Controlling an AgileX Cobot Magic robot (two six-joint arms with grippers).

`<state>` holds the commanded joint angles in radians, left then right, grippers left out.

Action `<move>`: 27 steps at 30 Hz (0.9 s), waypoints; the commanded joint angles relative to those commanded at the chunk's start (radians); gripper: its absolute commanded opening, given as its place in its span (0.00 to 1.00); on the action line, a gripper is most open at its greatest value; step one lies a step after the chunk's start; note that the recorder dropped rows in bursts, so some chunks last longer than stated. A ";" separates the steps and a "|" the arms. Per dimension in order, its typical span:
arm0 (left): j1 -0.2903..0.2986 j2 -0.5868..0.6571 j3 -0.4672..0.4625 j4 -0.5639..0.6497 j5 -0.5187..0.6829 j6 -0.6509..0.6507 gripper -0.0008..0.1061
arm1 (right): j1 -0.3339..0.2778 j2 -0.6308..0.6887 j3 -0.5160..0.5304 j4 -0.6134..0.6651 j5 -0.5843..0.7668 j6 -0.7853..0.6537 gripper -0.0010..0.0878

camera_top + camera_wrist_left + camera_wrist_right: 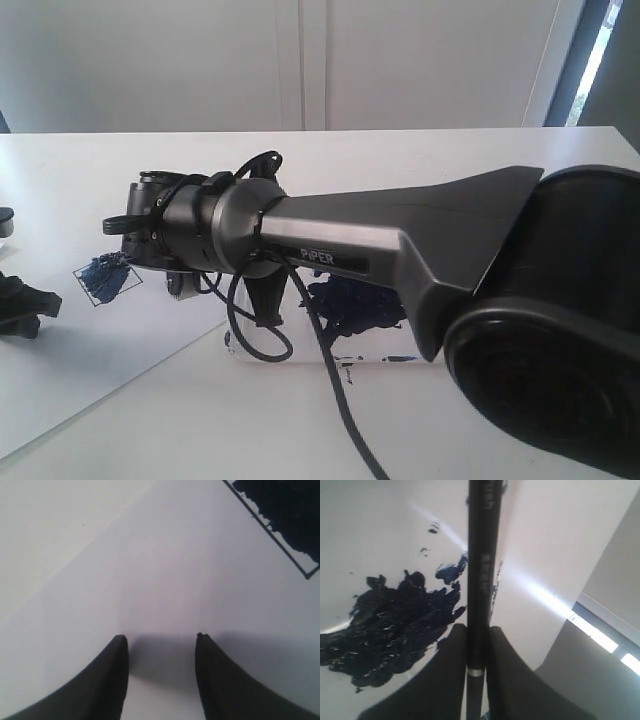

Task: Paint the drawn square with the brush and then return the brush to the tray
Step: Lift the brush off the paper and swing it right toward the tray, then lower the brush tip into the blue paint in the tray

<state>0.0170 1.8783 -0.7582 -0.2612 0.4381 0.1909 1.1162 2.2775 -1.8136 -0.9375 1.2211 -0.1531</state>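
Note:
My right gripper (476,626) is shut on the brush (481,570), a thin black stick running straight out from between its fingers. Below it lies the tray (375,535) with its dark blue paint blob (390,630). The brush tip is out of view. In the exterior view the right arm reaches leftward above the tray (375,346) and hides its own fingers. The drawn square (108,278) on the white paper is smeared dark blue. My left gripper (162,637) stands open over the paper, the painted square (292,520) a short way beyond it. It also shows in the exterior view, left gripper (22,303).
The white paper sheet (120,350) lies on the white table (420,150), its right edge near the tray. A black cable (335,390) loops down from the right arm in front of the tray. A window (595,50) is at the back right.

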 joint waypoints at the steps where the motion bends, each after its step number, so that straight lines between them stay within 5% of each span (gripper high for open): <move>1: 0.000 0.000 0.000 0.000 0.000 0.000 0.45 | 0.000 0.000 0.000 -0.017 0.000 0.005 0.01; 10: 0.000 0.000 0.000 0.000 -0.003 0.019 0.45 | -0.019 -0.035 0.000 0.103 0.000 0.025 0.01; 16: 0.000 0.000 0.000 0.000 -0.003 0.019 0.45 | -0.126 -0.145 0.020 0.293 0.000 0.035 0.01; 23: 0.000 0.000 0.000 0.000 -0.003 0.019 0.45 | -0.231 -0.339 0.195 0.495 0.000 -0.047 0.01; 27: 0.000 0.000 0.000 0.000 -0.001 0.019 0.45 | -0.271 -0.406 0.322 0.495 0.000 -0.048 0.01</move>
<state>0.0170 1.8783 -0.7582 -0.2612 0.4369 0.2098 0.8452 1.8711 -1.4917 -0.4420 1.2211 -0.2012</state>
